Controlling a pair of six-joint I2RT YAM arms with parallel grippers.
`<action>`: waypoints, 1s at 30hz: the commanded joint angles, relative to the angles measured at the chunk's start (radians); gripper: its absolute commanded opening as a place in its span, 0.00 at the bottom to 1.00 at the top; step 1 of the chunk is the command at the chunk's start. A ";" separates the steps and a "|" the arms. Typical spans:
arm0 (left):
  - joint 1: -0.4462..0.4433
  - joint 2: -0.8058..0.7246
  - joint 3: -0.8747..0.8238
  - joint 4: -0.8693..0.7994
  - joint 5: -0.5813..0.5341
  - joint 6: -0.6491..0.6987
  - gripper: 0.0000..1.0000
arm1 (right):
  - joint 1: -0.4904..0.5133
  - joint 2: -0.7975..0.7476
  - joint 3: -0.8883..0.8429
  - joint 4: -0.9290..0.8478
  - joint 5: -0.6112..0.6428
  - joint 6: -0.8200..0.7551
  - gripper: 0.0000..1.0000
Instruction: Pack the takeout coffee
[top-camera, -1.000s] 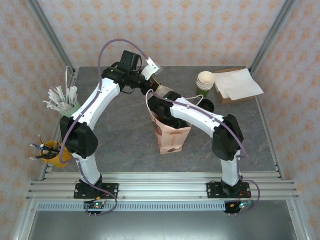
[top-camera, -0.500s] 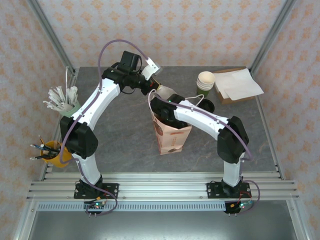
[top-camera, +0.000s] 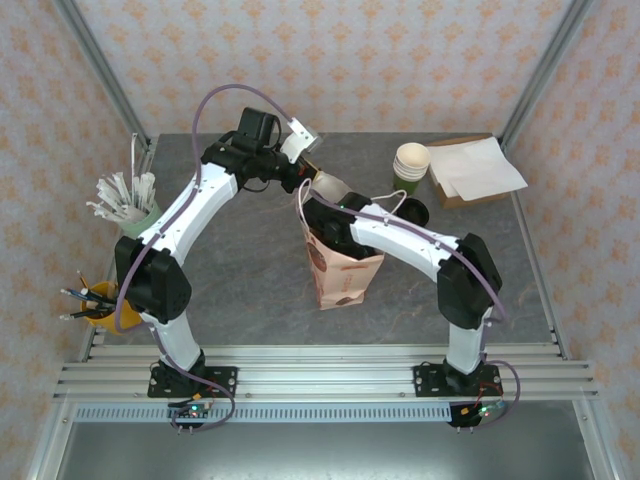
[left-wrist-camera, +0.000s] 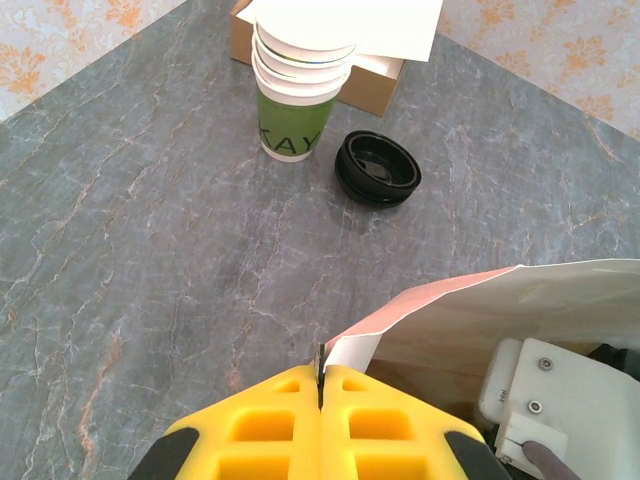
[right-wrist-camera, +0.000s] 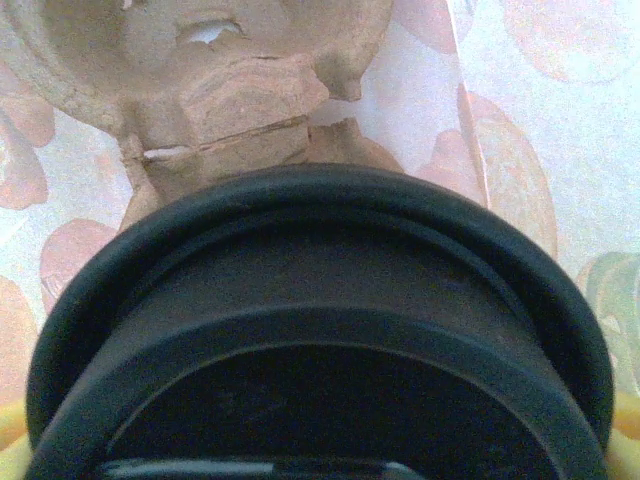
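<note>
The right gripper (right-wrist-camera: 320, 455) reaches down inside a pink-patterned paper bag (top-camera: 342, 275). Its jaws are spread wide and clasp the takeout coffee (right-wrist-camera: 320, 300), whose round black lid sits close under the wrist camera. Past the lid, at the bottom of the bag, lies a brown moulded-pulp carrier (right-wrist-camera: 225, 85). The left gripper (left-wrist-camera: 321, 375) is clenched tight on the bag's upper rim. Beyond the bag, on the grey marbled table (left-wrist-camera: 150, 250), a stack of green cups (left-wrist-camera: 295, 105) stands just beside a loose black lid (left-wrist-camera: 377, 170). Behind them is a cardboard box (left-wrist-camera: 375, 90) topped with white paper.
</note>
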 joint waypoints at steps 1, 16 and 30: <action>-0.001 -0.025 -0.021 0.006 -0.012 -0.013 0.00 | 0.013 0.076 -0.116 0.062 -0.085 -0.004 0.50; -0.001 -0.039 -0.042 0.019 -0.011 -0.023 0.00 | 0.013 0.136 -0.194 0.065 -0.090 -0.037 0.48; -0.001 -0.059 -0.066 0.029 -0.009 -0.026 0.00 | 0.013 0.232 -0.238 0.098 -0.095 -0.083 0.48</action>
